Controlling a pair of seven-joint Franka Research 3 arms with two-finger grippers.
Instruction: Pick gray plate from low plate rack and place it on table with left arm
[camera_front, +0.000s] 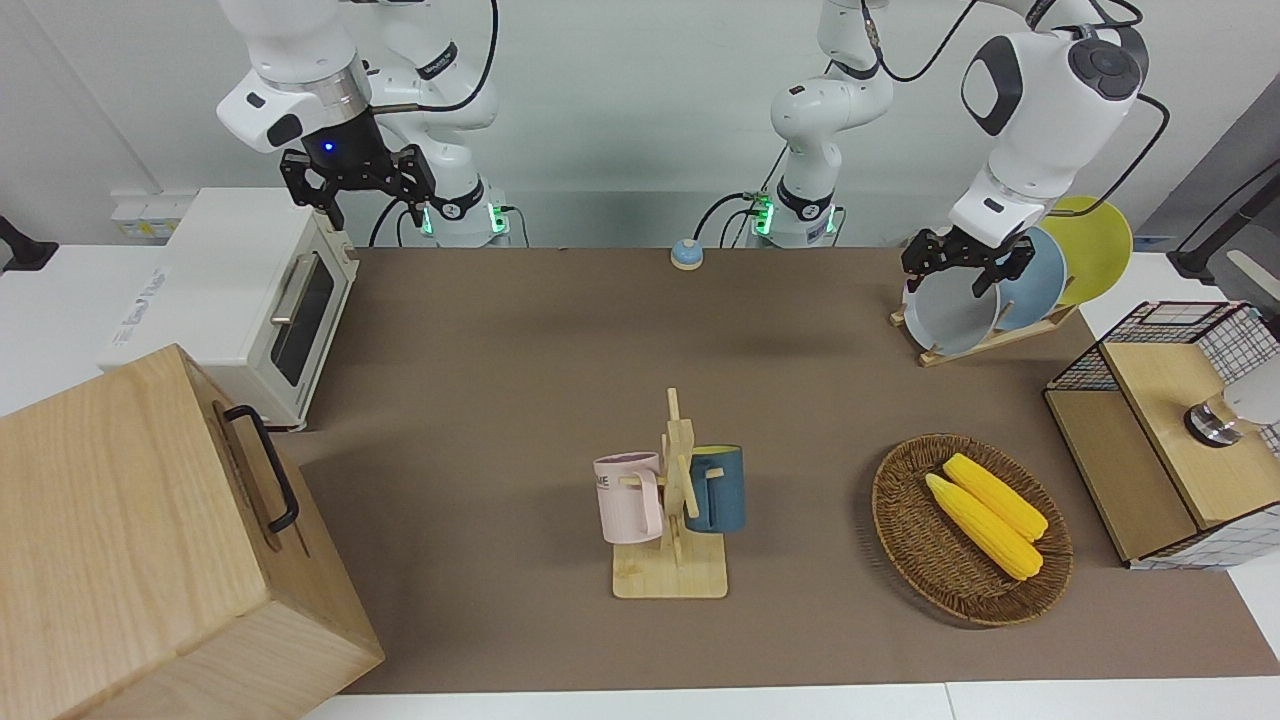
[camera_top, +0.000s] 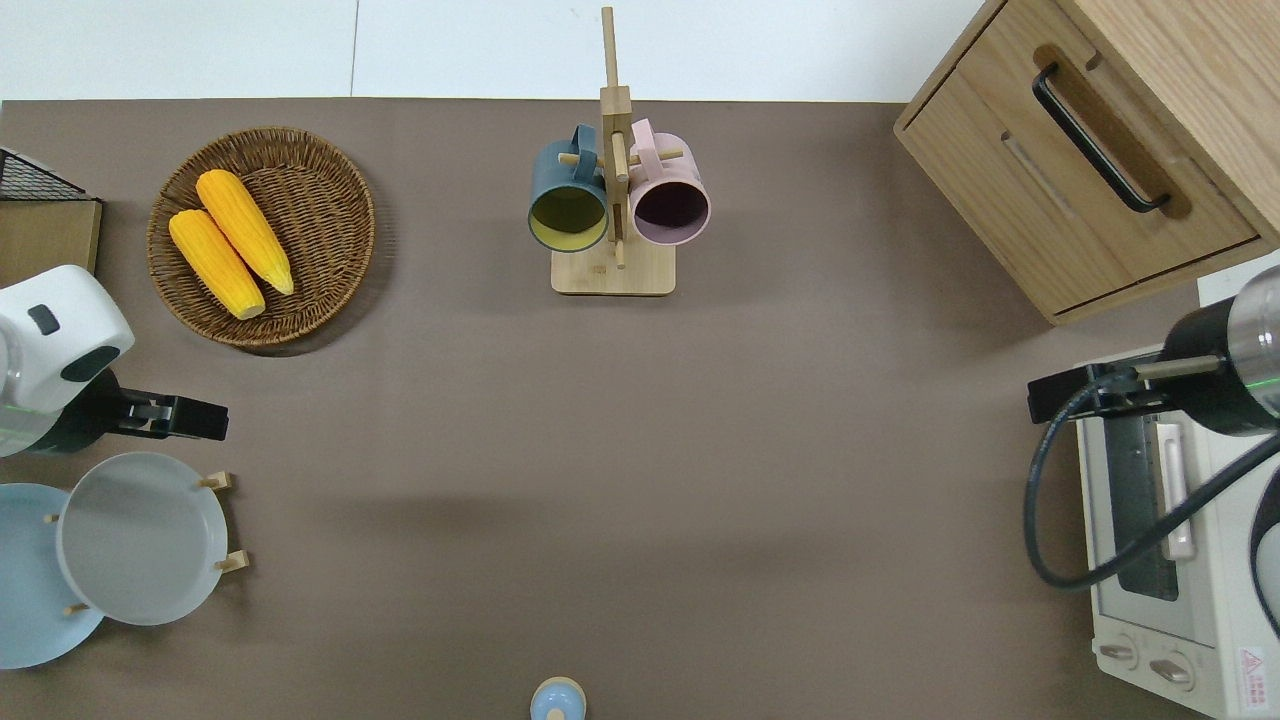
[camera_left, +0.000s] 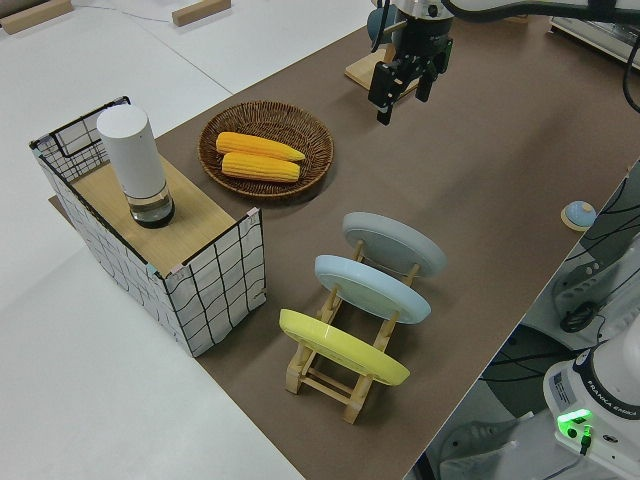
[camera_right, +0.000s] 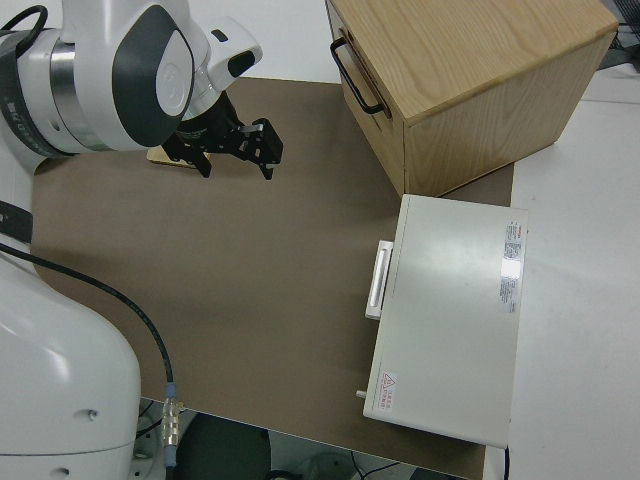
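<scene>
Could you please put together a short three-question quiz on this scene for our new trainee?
1. True or false: the gray plate already lies flat on the table.
2. How many plates stand in the low plate rack?
3. Which is over bare mat just farther from the robots than the gray plate: A) left gripper, B) basket of corn, C) mug stand?

Key: 1. False; it stands in the rack. 2. Three: gray, blue plate, yellow plate. 3. A, its fingers open and empty.
</scene>
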